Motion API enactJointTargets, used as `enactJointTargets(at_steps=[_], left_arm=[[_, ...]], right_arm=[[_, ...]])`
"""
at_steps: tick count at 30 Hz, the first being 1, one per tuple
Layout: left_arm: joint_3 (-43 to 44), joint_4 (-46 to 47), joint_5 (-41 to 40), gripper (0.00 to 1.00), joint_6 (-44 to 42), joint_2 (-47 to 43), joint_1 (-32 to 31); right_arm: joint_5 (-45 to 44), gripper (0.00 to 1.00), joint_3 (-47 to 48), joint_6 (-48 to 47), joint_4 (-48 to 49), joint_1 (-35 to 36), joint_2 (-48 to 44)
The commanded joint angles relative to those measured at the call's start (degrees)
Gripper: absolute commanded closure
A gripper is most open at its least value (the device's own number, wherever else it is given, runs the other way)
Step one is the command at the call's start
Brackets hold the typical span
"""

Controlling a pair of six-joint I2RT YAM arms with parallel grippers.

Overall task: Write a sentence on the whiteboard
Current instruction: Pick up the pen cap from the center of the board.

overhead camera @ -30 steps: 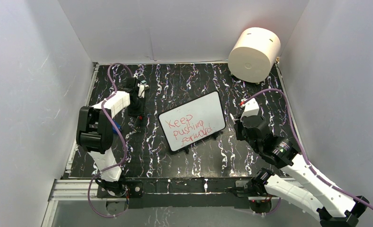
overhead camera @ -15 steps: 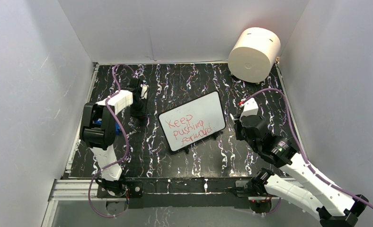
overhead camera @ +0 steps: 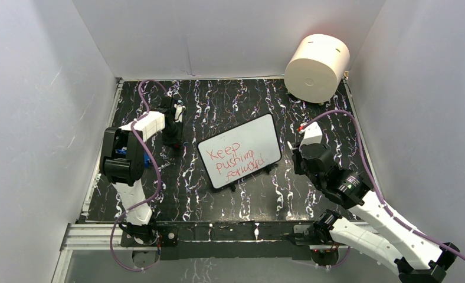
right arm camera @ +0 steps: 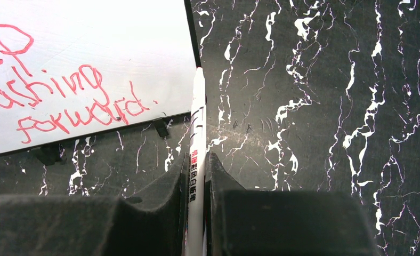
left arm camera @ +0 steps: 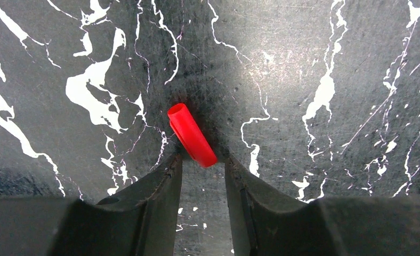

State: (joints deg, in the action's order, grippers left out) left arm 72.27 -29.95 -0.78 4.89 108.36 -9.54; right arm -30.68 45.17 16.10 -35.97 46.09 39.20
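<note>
The whiteboard [overhead camera: 251, 134] lies tilted at the table's middle, and its lower right part shows in the right wrist view [right arm camera: 117, 42]. The red sentence [overhead camera: 237, 159] "Keep pushing forward" runs across it in three slanted lines; its end shows in the right wrist view [right arm camera: 85, 114]. My right gripper [right arm camera: 197, 154] is shut on a white marker [right arm camera: 198, 106], whose tip points at the board's right rim. It sits just right of the board in the top view [overhead camera: 295, 151]. My left gripper [left arm camera: 202, 160] is open, pointing down at the table, and a red cap [left arm camera: 191, 134] lies at its fingertips. It stands left of the board [overhead camera: 173, 140].
A cream cylinder [overhead camera: 317, 68] lies on its side at the back right corner. White walls close in the black marbled table [overhead camera: 230, 97] on three sides. The arm bases and a metal rail [overhead camera: 218, 231] are along the near edge.
My left gripper has barely moved and still stands over the red cap. The right arm, the marker and the board have not moved.
</note>
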Motion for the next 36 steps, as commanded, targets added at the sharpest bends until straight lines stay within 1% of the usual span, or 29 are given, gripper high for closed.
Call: enactJointTargets(at_steps=[1,5,10,16,21,26,36], left_arm=[[-0.05,0.41,0.00,0.65,2.94,0.04,0.63],[-0.38,1.63,0.75,0.65,5.89,0.88,0.58],[-0.30,1.53,-1.89,0.72,8.01,2.15,0.58],[-0.41,0.24,-4.33,0.78,7.09,2.94,0.36],[-0.64,-0.89,-5.90,0.87,5.57,2.11,0.31],[-1.68,-0.97,-5.69,1.00,3.80,0.27,0.31],[-3.48,-0.28,-4.41,1.00,2.20,-3.62,0.32]], right_arm=[[-1.43,1.00,-0.08,-0.19,1.91,-0.29,-0.47],[-1.60,1.00,-0.05,-0.26,2.02,-0.29,-0.10],[-1.72,1.00,0.01,-0.26,1.89,-0.31,0.22],[-1.65,1.00,-0.08,-0.25,1.95,-0.29,0.06],[-1.52,1.00,-0.08,-0.20,1.71,-0.29,-0.08],[-1.48,1.00,-0.08,-0.33,1.78,-0.29,-0.36],[-0.78,1.00,-0.08,-0.57,1.89,-0.29,-0.36]])
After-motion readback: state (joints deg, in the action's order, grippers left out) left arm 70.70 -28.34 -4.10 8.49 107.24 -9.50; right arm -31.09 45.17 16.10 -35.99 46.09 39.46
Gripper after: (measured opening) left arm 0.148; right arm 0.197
